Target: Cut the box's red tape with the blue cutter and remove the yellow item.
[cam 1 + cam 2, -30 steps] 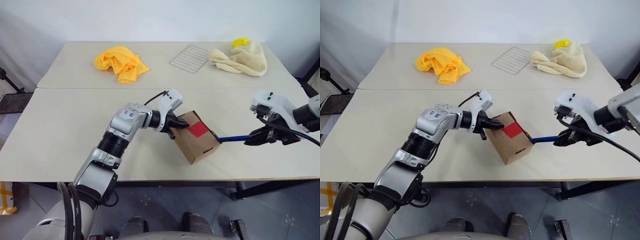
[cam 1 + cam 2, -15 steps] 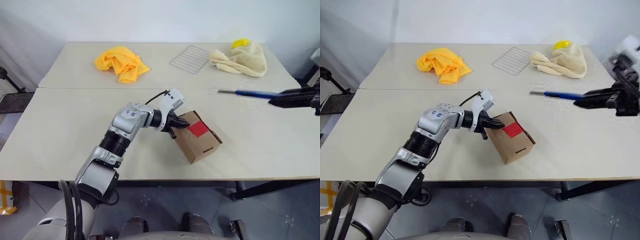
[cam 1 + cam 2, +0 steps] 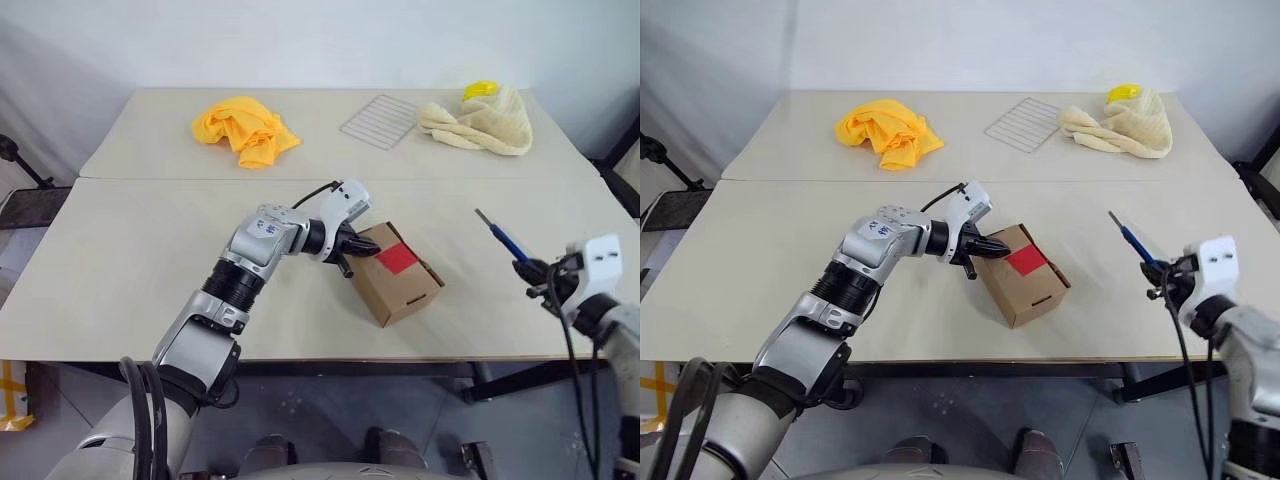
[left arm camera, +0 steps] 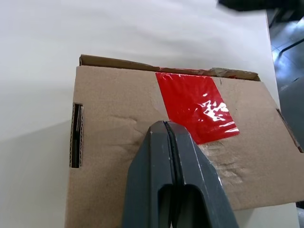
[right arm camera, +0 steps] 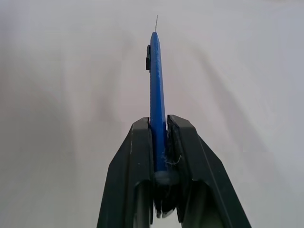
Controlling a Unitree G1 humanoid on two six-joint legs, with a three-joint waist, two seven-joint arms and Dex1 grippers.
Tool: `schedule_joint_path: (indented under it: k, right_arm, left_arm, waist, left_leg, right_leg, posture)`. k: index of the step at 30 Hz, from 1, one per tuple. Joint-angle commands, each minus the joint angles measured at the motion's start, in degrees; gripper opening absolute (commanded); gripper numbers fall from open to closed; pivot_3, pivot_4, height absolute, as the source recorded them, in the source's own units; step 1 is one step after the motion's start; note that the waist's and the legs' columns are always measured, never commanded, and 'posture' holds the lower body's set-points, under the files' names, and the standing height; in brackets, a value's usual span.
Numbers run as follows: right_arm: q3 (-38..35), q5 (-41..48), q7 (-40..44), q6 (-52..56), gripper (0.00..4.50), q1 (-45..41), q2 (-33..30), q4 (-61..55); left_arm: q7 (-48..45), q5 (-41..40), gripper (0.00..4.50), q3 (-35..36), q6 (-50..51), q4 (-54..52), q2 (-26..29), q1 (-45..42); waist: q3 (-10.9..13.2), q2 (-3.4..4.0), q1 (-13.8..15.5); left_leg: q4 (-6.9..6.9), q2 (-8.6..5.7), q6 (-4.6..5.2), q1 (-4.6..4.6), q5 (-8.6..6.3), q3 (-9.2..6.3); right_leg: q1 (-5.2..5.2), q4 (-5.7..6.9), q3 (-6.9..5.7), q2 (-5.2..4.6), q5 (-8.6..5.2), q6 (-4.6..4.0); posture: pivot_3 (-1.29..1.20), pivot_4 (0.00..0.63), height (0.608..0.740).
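The left gripper (image 3: 349, 252), its 2 black fingers pressed together, pushes on the small brown cardboard box (image 3: 398, 284) at mid-table, beside the red tape (image 3: 397, 259); a slip could skid the box. Well apart, near the table's right edge, the right gripper (image 3: 534, 271) pinches the slim blue cutter (image 3: 503, 237), its long axis angled away with the tip up and leftward, so its blade could snag.
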Motion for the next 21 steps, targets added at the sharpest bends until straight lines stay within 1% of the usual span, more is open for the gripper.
schedule_joint_path:
  k: [1, 5, 7, 9, 12, 13, 14, 16, 17, 18, 21]
  right_arm:
    - [-1.68, -1.29, -2.65, -4.91, 0.16, 1.97, 0.2, 3.1]
    - [-1.12, -0.6, -3.57, -5.87, 0.16, 3.21, 0.36, 4.11]
    - [-1.39, 0.43, -3.96, -4.41, 0.88, 3.75, 0.45, 3.17]
    - [-2.1, 1.7, -3.69, -2.76, 1.5, 5.01, -0.31, -0.29]
    - [-4.5, 3.9, -2.6, -1.5, 2.55, 7.09, -2.9, -7.22]
    - [-4.95, 4.29, -2.66, -1.16, 2.81, 7.46, -3.42, -8.29]
    - [-5.22, 4.56, -2.29, -0.72, 3.24, 8.17, -4.15, -9.62]
    - [-6.08, 5.79, -1.64, 0.6, 3.83, 8.95, -5.46, -12.66]
    - [-6.47, 6.57, -1.3, 1.25, 4.22, 9.06, -6.24, -14.32]
    - [-6.67, 7.54, -1.06, 2.37, 4.46, 8.55, -7.26, -16.23]
    - [-5.02, 10.26, -0.61, 6.85, 4.46, 6.05, -9.91, -20.31]
  left_arm:
    - [0.53, 2.54, 0.0, -1.99, 1.55, 1.39, -0.17, 1.19]
    - [0.51, 2.65, 0.0, -1.94, 1.51, 1.4, -0.02, 1.28]
    - [0.47, 2.73, 0.0, -1.94, 1.61, 1.21, 0.02, 1.38]
    - [0.4, 2.76, 0.0, -2.02, 1.76, 0.83, 0.1, 1.59]
    - [0.29, 2.81, 0.0, -2.16, 1.78, 0.34, 0.22, 1.94]
    - [0.26, 2.82, 0.0, -2.17, 1.79, 0.23, 0.25, 2.04]
    - [0.22, 2.83, 0.0, -2.2, 1.82, 0.05, 0.29, 2.15]
    - [0.2, 2.88, 0.0, -2.22, 1.81, -0.2, 0.36, 2.32]
    - [0.22, 2.91, 0.0, -2.2, 1.79, -0.3, 0.39, 2.4]
    - [0.24, 2.94, 0.0, -2.14, 1.68, -0.34, 0.46, 2.47]
    - [0.36, 3.04, 0.0, -1.93, 1.28, -0.35, 0.49, 2.62]
  waist:
    - [0.0, 0.0, 0.02]
    - [-0.01, 0.02, -0.12]
    - [-0.01, 0.02, -0.08]
    - [-0.01, 0.02, -0.09]
    - [0.01, 0.1, -0.12]
    - [0.01, 0.11, -0.1]
    - [0.01, 0.11, -0.1]
    - [0.01, 0.11, -0.06]
    - [0.01, 0.11, -0.08]
    - [0.01, 0.11, -0.12]
    - [0.01, 0.11, -0.13]
  left_leg:
    - [0.0, 0.0, 0.01, 0.0, 0.0, 0.0]
    - [-0.01, 0.0, 0.02, 0.03, -0.01, 0.0]
    - [0.0, 0.0, 0.02, 0.05, -0.01, -0.01]
    - [-0.01, 0.0, 0.03, 0.03, -0.01, -0.01]
    - [-0.01, 0.0, 0.04, 0.02, -0.02, -0.01]
    - [-0.01, 0.0, 0.05, 0.03, -0.02, 0.0]
    - [-0.01, 0.0, 0.07, 0.03, -0.04, 0.0]
    - [-0.02, 0.0, 0.08, 0.04, -0.04, -0.01]
    - [-0.02, 0.01, 0.08, 0.04, -0.04, -0.02]
    - [-0.03, 0.01, 0.08, 0.04, -0.04, -0.02]
    - [-0.02, 0.01, 0.09, 0.03, -0.05, -0.01]
  right_leg:
    - [0.0, -0.01, 0.0, 0.0, 0.0, 0.0]
    - [0.01, 0.0, 0.02, 0.0, 0.0, 0.0]
    - [0.02, 0.01, 0.02, 0.0, 0.0, -0.01]
    - [0.02, -0.01, 0.02, 0.0, 0.0, -0.01]
    - [0.02, -0.02, 0.02, 0.0, 0.0, -0.01]
    - [0.02, -0.03, 0.03, 0.0, 0.0, -0.01]
    - [0.02, -0.03, 0.04, 0.0, 0.0, -0.01]
    - [0.02, -0.03, 0.03, 0.0, 0.01, -0.01]
    - [0.02, -0.03, 0.03, 0.0, 0.01, -0.02]
    - [0.02, -0.05, 0.03, 0.01, 0.01, -0.02]
    - [0.01, -0.05, 0.04, 0.0, 0.01, -0.02]
  posture:
    - [0.0, 0.15, 0.74]
    - [0.0, 0.15, 0.74]
    - [0.0, 0.15, 0.74]
    - [0.0, 0.15, 0.74]
    - [0.0, 0.15, 0.74]
    - [0.0, 0.15, 0.74]
    - [0.0, 0.15, 0.74]
    - [0.0, 0.15, 0.74]
    - [0.0, 0.15, 0.74]
    - [0.0, 0.15, 0.74]
    - [0.0, 0.15, 0.74]
